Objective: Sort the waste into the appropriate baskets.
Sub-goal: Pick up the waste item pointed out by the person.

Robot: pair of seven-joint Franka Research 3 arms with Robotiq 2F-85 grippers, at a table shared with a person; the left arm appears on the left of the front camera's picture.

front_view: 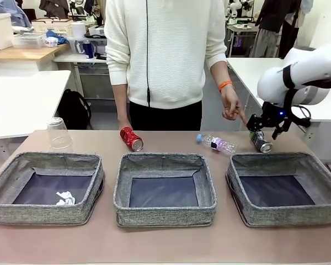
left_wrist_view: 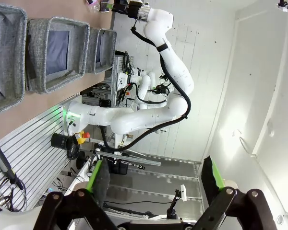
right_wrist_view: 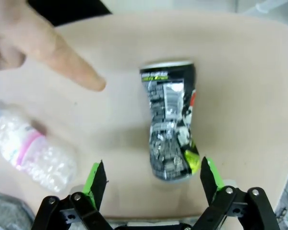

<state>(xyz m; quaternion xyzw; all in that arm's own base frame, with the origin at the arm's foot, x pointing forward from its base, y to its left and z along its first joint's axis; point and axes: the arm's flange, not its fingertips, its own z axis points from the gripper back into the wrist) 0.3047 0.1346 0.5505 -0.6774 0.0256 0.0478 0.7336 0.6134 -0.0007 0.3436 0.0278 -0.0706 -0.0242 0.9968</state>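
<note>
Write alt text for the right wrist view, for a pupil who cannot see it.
The robot's open right hand frames one end of a crushed dark blue-black metal can lying on a tan table. A person's finger points at the can; a small clear plastic purple-labelled bottle lies nearby.

i see on the bench [front_view: 165,245]: three grey baskets [front_view: 165,212], red can [front_view: 131,138], bottle [front_view: 216,143], dark can [front_view: 261,142], clear cup [front_view: 59,134].
</note>
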